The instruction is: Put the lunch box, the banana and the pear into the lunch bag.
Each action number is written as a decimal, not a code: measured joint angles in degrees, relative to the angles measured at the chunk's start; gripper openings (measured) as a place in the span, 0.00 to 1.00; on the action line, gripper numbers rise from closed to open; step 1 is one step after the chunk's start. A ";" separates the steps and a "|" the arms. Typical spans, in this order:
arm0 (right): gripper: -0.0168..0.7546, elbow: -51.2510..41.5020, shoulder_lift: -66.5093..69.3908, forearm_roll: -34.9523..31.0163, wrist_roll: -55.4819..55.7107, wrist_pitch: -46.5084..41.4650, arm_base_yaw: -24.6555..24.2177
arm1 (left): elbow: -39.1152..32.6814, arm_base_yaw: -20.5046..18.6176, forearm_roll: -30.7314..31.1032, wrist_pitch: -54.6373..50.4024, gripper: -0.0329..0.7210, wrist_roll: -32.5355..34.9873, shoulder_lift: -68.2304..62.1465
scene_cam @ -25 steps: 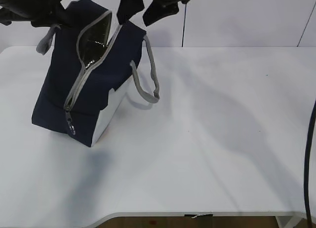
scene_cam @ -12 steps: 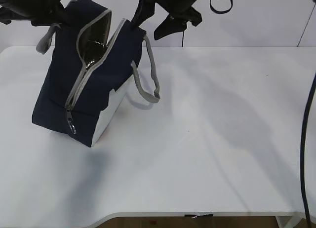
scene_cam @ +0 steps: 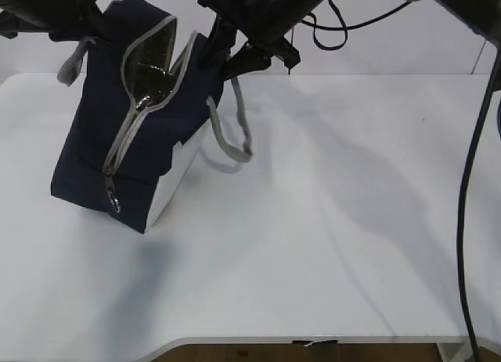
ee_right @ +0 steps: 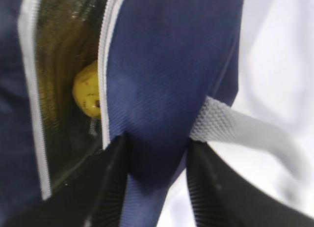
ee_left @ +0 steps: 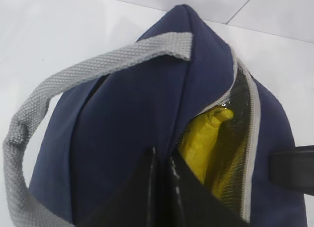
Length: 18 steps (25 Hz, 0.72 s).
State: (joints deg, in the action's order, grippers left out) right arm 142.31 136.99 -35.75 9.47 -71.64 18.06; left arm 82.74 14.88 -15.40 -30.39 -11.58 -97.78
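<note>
Your right gripper (ee_right: 157, 187) is closing on the lunch bag (scene_cam: 133, 119) at its upper edge, jaws half closed around navy fabric. Just left of it, the unzipped mouth shows the pear (ee_right: 87, 95). Your left gripper (ee_left: 162, 187) is clamped on the far edge, the banana (ee_left: 201, 141) beside it. Bare table (scene_cam: 352, 221) spreads to your right.

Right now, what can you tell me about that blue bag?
The lunch bag is boxy navy fabric with a white side panel, grey handles and a grey zipper, which is open over a shiny lining. It stands tilted on the white table. The left gripper pinches its top edge; the right is still closing on the other. Inside show the banana and the pear.
</note>
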 joint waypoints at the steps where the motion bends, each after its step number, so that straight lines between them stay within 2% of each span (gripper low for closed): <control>1: 0.42 0.00 0.00 -0.25 0.00 0.00 0.00 | 0.00 0.00 0.00 0.00 0.04 0.00 0.00; 4: 0.34 0.00 0.00 -0.90 0.00 0.00 0.00 | 0.00 0.00 0.00 0.00 0.04 0.00 0.00; 10: 0.28 0.00 0.00 -1.31 0.04 0.00 0.00 | 0.00 0.00 0.00 -0.11 0.04 0.00 0.00; 14: 0.08 0.00 0.00 -1.31 -0.67 0.00 0.00 | 0.00 0.00 -0.11 -0.11 0.04 0.00 0.00; 18: 0.04 0.00 0.00 -1.31 -1.82 0.00 0.00 | 0.00 0.00 -0.33 -0.23 0.04 0.00 0.00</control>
State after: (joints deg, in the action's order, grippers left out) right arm 142.31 136.99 -37.05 7.65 -71.64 18.06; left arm 82.74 14.88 -15.73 -30.62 -11.58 -97.78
